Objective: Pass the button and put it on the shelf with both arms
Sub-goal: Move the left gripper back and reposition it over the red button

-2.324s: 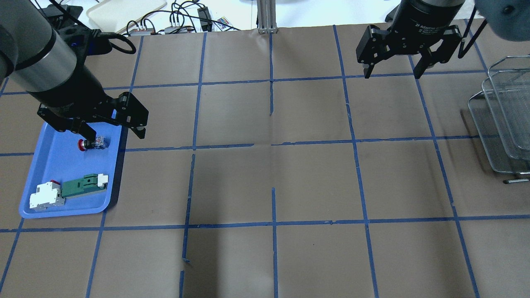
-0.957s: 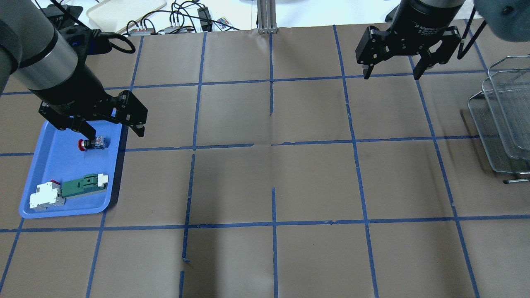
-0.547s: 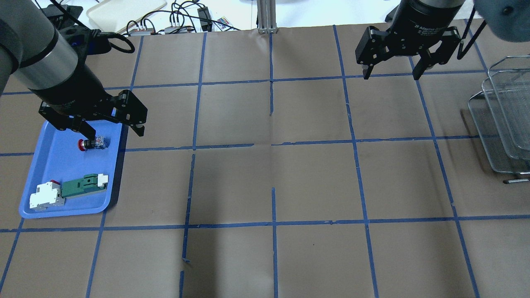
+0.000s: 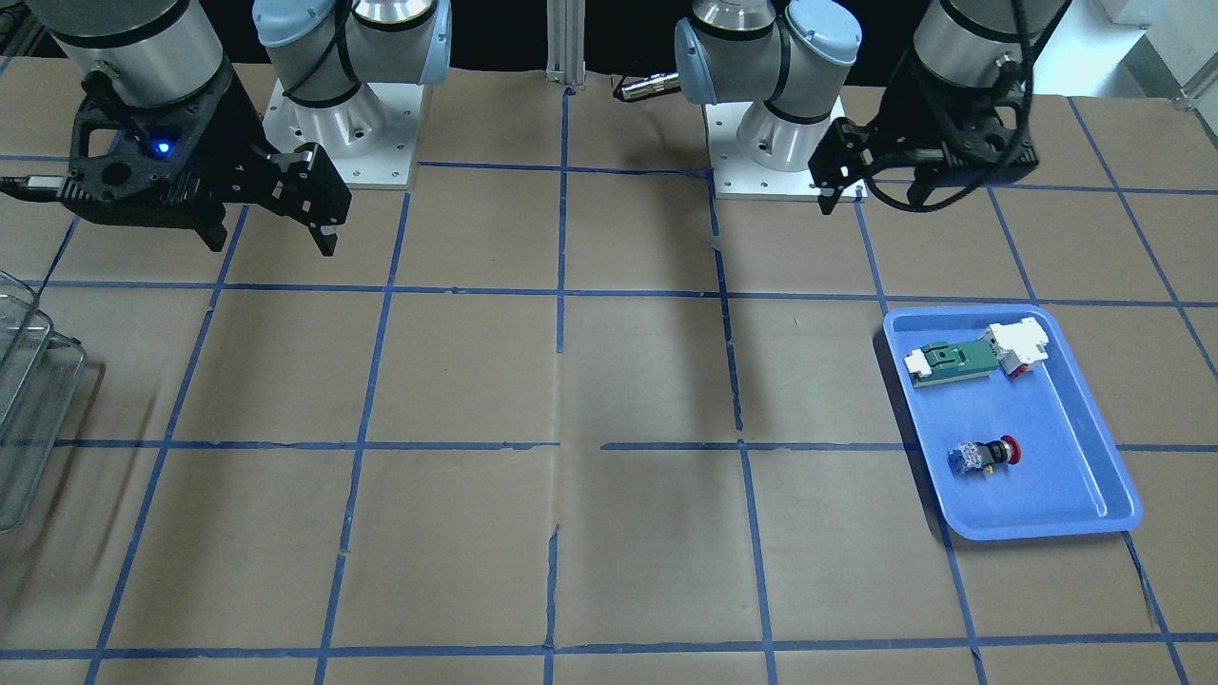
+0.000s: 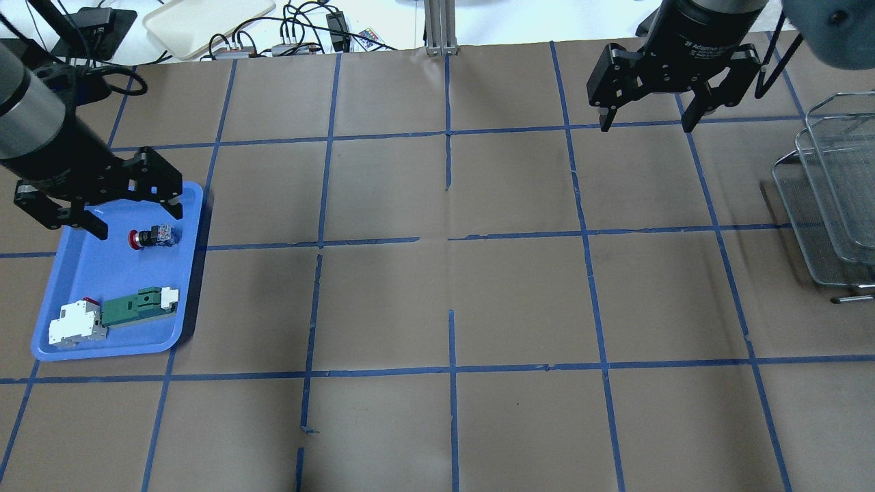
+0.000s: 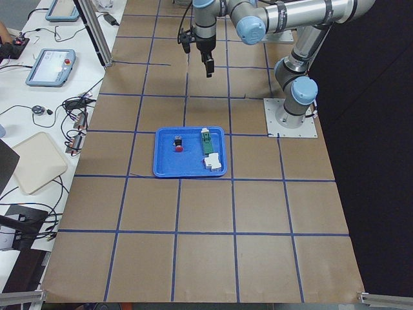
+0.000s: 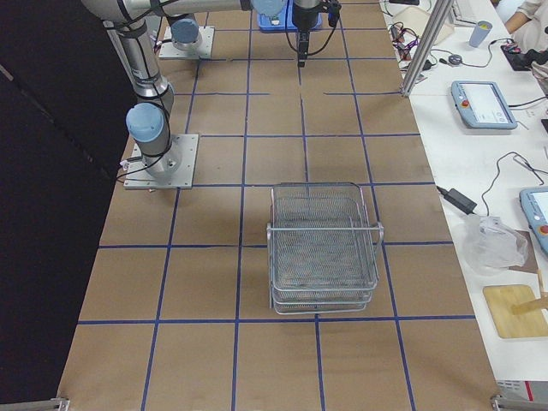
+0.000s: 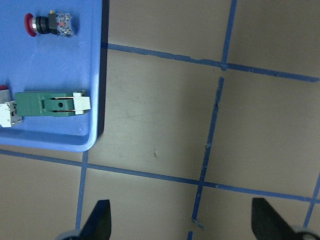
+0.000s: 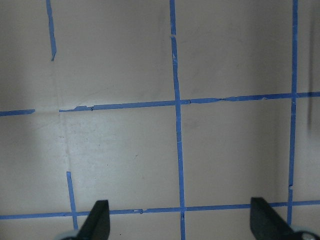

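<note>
**A:** Is there any writing to read from the front?
**B:** None. A blue light (image 4: 164, 147) glows on the right wrist. The right end effector (image 4: 271, 233) has its fingers apart, high over the surface (image 4: 571, 381). The left end effector (image 4: 871, 188) is spread too and holds nothing. The button (image 4: 985, 457) lies on its side in the blue tray (image 4: 1037, 528), apart from the green-and-white part (image 4: 952, 362) and the white-and-red block (image 4: 1020, 344), which touch each other. The shelf (image 4: 29, 381) shows at the edge.
**A:** And from overhead?
**B:** White lettering on the right wrist starts "2F Adaptive"; the rest is too small to read. The left end effector hangs above the tray's far end, and the button is clear of its fingers.
**A:** What about the side views?
**B:** From the left, the tray sits mid-surface. From the right, the shelf's mesh tiers stand stacked, well apart from both arms.
**A:** And the wrist cameras?
**B:** The left one shows the red mushroom head, black collar and pale rear block. The right one shows only blue tape (image 9: 175, 75) between parted fingertips
</note>
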`<control>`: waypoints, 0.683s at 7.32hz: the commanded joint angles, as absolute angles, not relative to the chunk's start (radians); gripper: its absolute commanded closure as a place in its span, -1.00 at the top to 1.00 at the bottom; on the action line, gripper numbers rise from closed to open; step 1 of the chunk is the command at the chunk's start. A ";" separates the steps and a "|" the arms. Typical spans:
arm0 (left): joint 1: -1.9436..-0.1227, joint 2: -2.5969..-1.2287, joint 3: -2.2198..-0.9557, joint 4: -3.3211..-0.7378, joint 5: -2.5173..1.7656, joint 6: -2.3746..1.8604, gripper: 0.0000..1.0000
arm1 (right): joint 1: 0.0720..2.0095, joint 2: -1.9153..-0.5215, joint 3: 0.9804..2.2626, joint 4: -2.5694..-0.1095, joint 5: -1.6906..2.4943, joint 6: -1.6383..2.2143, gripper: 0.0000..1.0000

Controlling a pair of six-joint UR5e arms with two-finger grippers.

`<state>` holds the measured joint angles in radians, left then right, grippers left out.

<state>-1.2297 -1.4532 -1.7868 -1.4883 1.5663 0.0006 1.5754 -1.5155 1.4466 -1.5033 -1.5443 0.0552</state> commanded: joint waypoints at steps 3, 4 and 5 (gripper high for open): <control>-0.964 -1.563 -1.830 -1.241 1.537 -0.406 1.00 | 1.575 -1.516 1.447 -1.502 -1.542 0.055 1.00; -0.921 -1.600 -1.807 -1.239 1.488 -0.444 1.00 | 1.575 -1.516 1.447 -1.503 -1.542 0.055 1.00; -0.890 -1.642 -1.787 -1.238 1.426 -0.446 1.00 | 1.575 -1.516 1.447 -1.502 -1.542 0.055 1.00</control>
